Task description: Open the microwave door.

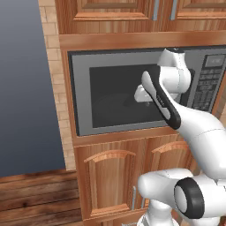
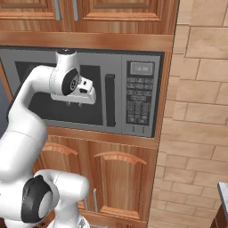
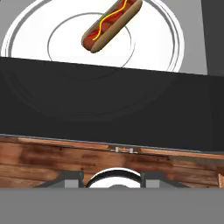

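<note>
The microwave door is a grey panel with a dark tinted window and stands shut, flush with the wooden surround. Its black vertical bar handle runs down the door's right side, just left of the keypad. My gripper hangs open in front of the window, pointing down, left of the handle and apart from it. In the left base view the gripper sits over the window's right half, and my arm hides the handle. The hand view looks down past the fingertips at a hot dog on a white plate.
A dark keypad panel sits right of the door. Brown wooden cabinet doors stand below the microwave, with more above. A brick wall rises close on the right and a grey wall on the left.
</note>
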{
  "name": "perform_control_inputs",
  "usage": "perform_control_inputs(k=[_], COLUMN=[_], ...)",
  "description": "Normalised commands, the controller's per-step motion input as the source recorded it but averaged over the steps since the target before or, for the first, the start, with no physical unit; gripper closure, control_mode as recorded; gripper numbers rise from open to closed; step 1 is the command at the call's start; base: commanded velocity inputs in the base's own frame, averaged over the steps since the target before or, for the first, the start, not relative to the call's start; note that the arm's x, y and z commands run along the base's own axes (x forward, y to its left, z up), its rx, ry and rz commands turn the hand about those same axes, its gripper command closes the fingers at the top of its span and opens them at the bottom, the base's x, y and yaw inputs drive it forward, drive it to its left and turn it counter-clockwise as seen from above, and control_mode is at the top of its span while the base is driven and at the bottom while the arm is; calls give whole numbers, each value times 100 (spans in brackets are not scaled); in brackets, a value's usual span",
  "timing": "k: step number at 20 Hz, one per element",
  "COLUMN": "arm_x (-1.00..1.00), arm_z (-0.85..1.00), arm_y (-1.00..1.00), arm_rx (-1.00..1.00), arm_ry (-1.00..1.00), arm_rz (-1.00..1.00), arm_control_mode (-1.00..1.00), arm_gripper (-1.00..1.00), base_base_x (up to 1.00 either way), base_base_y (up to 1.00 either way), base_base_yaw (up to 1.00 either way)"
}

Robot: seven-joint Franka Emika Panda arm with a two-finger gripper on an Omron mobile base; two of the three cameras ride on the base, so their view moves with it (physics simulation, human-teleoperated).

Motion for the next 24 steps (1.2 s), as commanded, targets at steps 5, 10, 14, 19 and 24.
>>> perform_control_inputs(k=[5, 10, 14, 19, 24], arm_x=[-32, -74, -59, -23, -1], arm_z=[0, 3, 20, 34, 35], arm_y=[-14, -37, -31, -40, -45], arm_rx=[0, 0, 2, 4, 0], arm_ry=[-14, -36, -31, -10, -1], arm_rz=[-1, 0, -1, -2, -3], arm_control_mode=[-100, -100, -100, -100, -100], arm_gripper=[-100, -100, -100, -100, -100], base_base_x=[0, 0, 0, 0, 0], base_base_y=[0, 0, 0, 0, 0], base_base_yaw=[0, 0, 0, 0, 0])
